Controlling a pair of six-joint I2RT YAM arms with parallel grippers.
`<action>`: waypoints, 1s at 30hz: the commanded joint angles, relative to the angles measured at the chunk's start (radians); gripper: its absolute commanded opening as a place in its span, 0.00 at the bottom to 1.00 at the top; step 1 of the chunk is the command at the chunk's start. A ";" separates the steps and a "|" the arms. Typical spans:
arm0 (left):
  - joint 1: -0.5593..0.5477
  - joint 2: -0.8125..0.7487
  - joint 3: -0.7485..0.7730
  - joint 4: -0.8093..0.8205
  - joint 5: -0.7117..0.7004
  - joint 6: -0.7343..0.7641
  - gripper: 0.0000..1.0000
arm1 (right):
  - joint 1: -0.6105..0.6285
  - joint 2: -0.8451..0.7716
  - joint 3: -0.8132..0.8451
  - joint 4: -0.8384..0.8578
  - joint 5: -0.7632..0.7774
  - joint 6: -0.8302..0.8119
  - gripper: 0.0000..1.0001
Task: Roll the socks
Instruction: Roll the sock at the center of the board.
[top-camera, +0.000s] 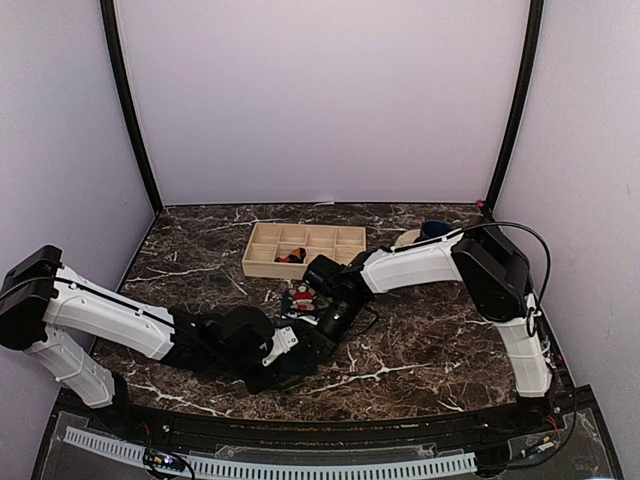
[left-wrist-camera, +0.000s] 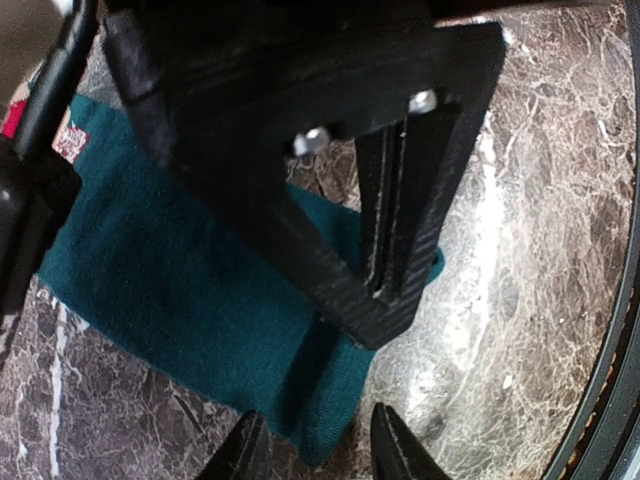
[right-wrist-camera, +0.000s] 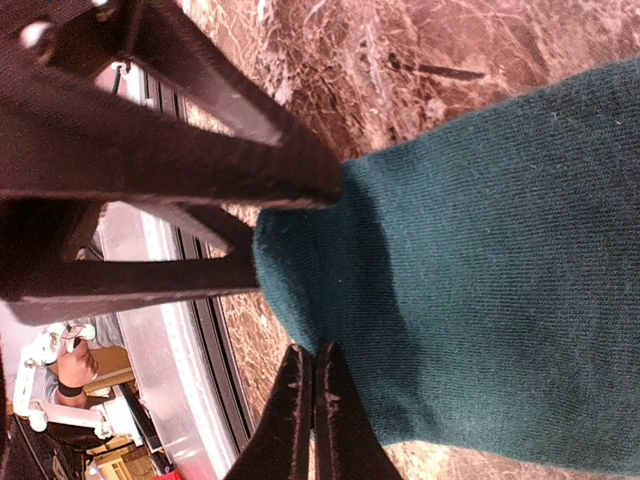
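Observation:
The dark teal sock (top-camera: 300, 300) with a red-and-white Santa figure lies flat on the marble table, just in front of the tray. It fills the left wrist view (left-wrist-camera: 180, 280) and the right wrist view (right-wrist-camera: 480, 270). My right gripper (top-camera: 331, 322) (right-wrist-camera: 315, 352) is shut, its tips pinching the sock's end edge, where a crease runs. My left gripper (top-camera: 303, 343) (left-wrist-camera: 320, 455) is open and low, its two fingertips straddling the same end of the sock. The black sock with orange-red diamonds (top-camera: 292, 257) lies in a tray compartment.
A wooden tray (top-camera: 262, 265) with several compartments stands at the back centre. A dark blue item (top-camera: 434, 229) and a pale dish (top-camera: 407, 238) sit at the back right. The table's front rail (left-wrist-camera: 610, 380) runs close in front of the left gripper.

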 joint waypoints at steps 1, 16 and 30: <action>0.008 0.020 0.013 0.004 0.031 0.009 0.38 | -0.004 0.016 0.025 -0.012 -0.018 -0.012 0.00; 0.032 0.032 0.025 0.028 0.113 0.023 0.20 | -0.004 0.018 0.028 -0.016 -0.017 -0.015 0.00; 0.050 0.050 0.028 0.027 0.179 0.024 0.00 | -0.004 0.025 0.036 -0.023 -0.014 -0.018 0.00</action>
